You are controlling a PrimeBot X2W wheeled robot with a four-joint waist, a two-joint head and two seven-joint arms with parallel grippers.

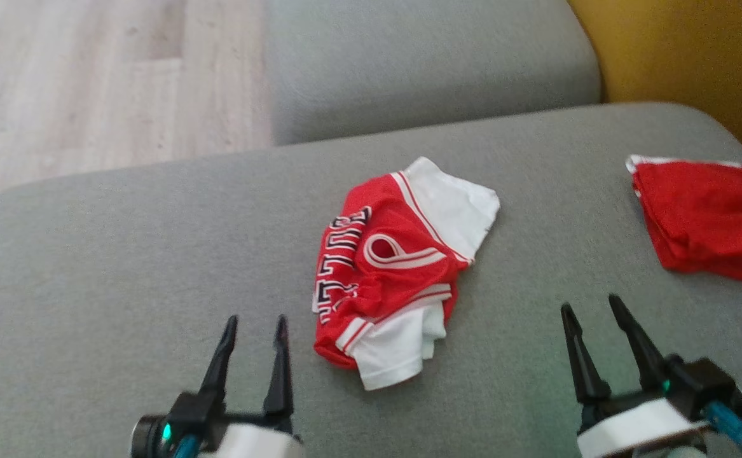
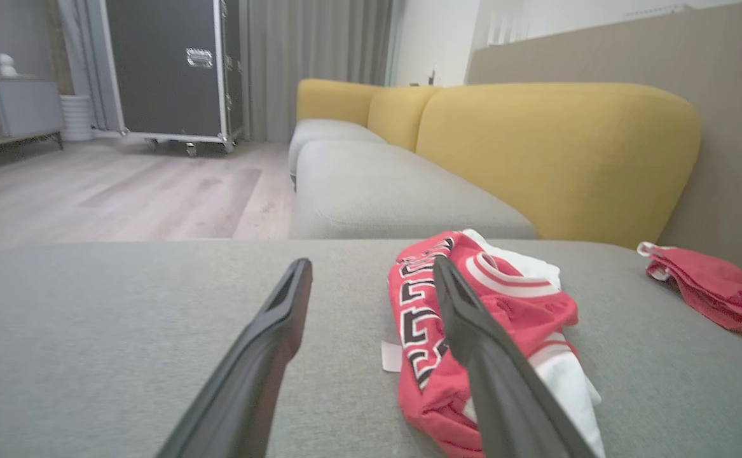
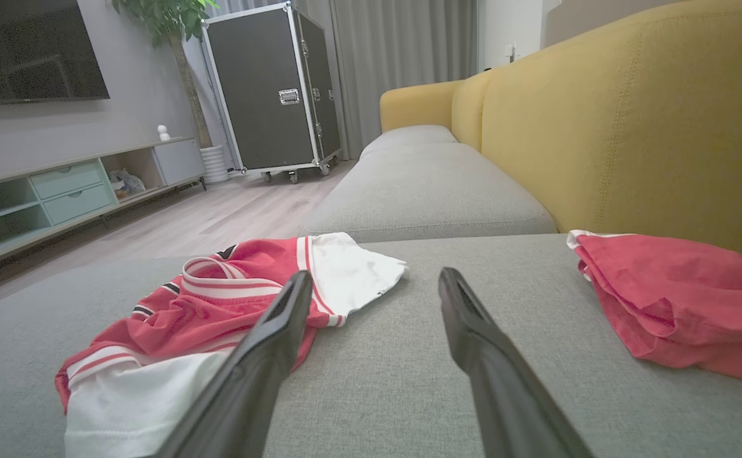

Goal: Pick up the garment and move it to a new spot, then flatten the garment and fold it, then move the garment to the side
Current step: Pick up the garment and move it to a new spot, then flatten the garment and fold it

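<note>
While both grippers hang over the near edge of the grey cushion (image 1: 123, 254), the garment (image 1: 396, 267) lies bunched at the cushion's middle. It is a red jersey with white sleeves, white-striped trim and black-and-white lettering. It is crumpled, not flat: one white sleeve points to the cushion's far side, the other to its near edge.

Left gripper (image 1: 256, 319): jaws wide, nothing between them. It is at the cushion's near edge, left of centre, just beside the garment's lettered side, with a strip of bare cushion between in the head view. In the left wrist view one finger overlaps the jersey; contact cannot be told there. A small white tag (image 2: 391, 356) sticks out from the lettered edge onto the cushion.

Right gripper (image 1: 589, 303): jaws wide, empty, at the cushion's near edge, right of centre, clear of the garment.

A second red cloth (image 1: 704, 219) is folded at the cushion's right end, well apart from the garment. A yellow backrest (image 1: 682, 51) stands past the cushion's far right corner, another grey seat (image 1: 421, 63) lies beyond its far side, and wood floor (image 1: 91, 83) lies off its far left.
</note>
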